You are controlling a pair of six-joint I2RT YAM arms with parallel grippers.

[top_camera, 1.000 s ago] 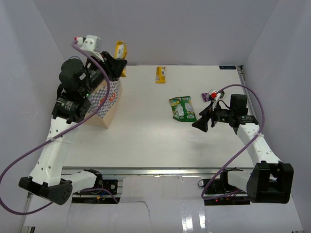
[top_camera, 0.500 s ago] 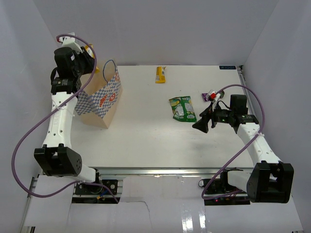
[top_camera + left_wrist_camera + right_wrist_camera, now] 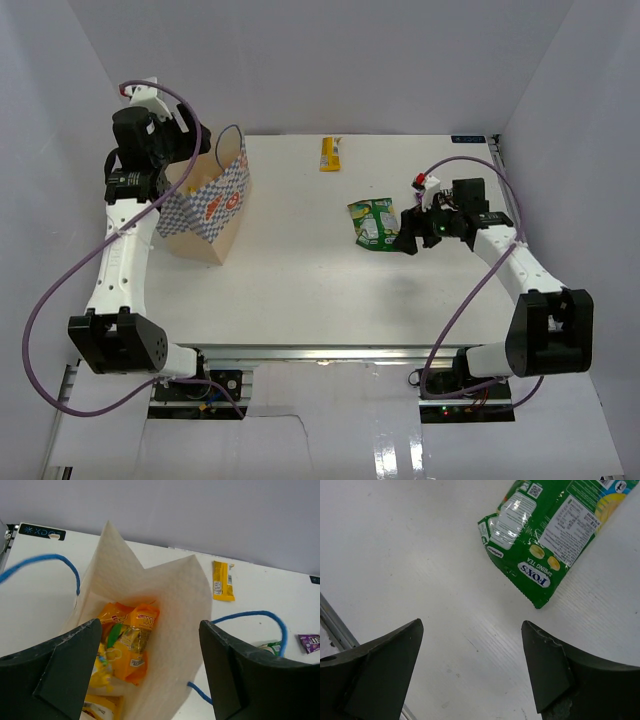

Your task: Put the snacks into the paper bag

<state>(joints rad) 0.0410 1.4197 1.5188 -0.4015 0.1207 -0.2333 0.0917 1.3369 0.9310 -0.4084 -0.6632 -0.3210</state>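
Left tool (image 3: 150, 625): jaws wide apart, nothing between them, tilted nearly level over the mouth of the paper bag (image 3: 170, 595). That stance suits dropping a packet in, not gripping.

On the bag's tan floor below it lies the orange bag (image 3: 139, 635), with yellow packaging (image 3: 102, 665) beside it; number of wrappers unclear. The bag stands upright at the left of the overhead frame, mouth gaping, so it can take drops from above.

Right tool (image 3: 471, 625): jaws spread, empty, low over the bench (image 3: 420, 540). It faces the green bag (image 3: 545, 535), which lies flat at the upper right of its wrist frame, untouched. Judged the next pick.

Also outside the bag, on the bench: one yellow wrapper (image 3: 331, 153) at top centre overhead, and the purple candy packet (image 3: 311, 642) at the right edge of the left wrist frame.
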